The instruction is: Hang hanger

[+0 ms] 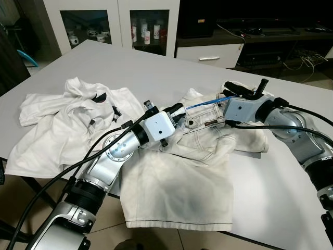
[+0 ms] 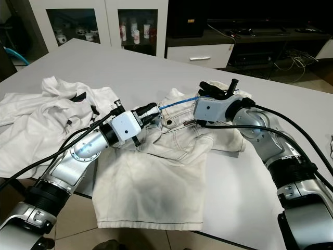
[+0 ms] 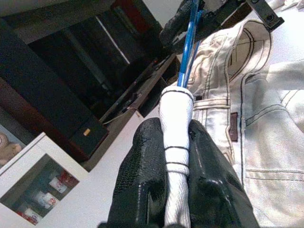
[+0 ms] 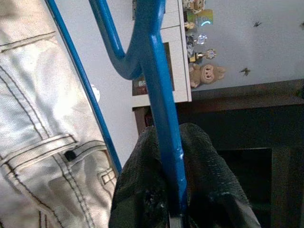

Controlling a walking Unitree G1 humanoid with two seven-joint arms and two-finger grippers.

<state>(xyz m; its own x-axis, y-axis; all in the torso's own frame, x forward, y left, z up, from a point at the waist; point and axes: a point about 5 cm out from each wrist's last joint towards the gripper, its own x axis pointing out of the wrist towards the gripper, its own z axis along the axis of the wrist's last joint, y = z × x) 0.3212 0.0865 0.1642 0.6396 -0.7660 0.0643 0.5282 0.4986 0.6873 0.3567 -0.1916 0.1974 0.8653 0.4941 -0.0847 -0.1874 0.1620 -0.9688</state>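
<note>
Both jaws clamped tight: my left gripper (image 3: 176,183) pinches a white cloth-wrapped end of the blue hanger (image 1: 205,103), and my right gripper (image 4: 173,190) squeezes its bare blue bar. I've got the hanger held between the two arms, just above the waistband of the white denim shorts (image 1: 179,187) at table centre. Shorts sprawl toward six o'clock, hem at the table (image 1: 156,67) edge. Out at nine o'clock lies a crumpled white shirt (image 1: 62,122). At twelve o'clock, beyond the table, stands a white glass-door cabinet (image 1: 112,23).
</note>
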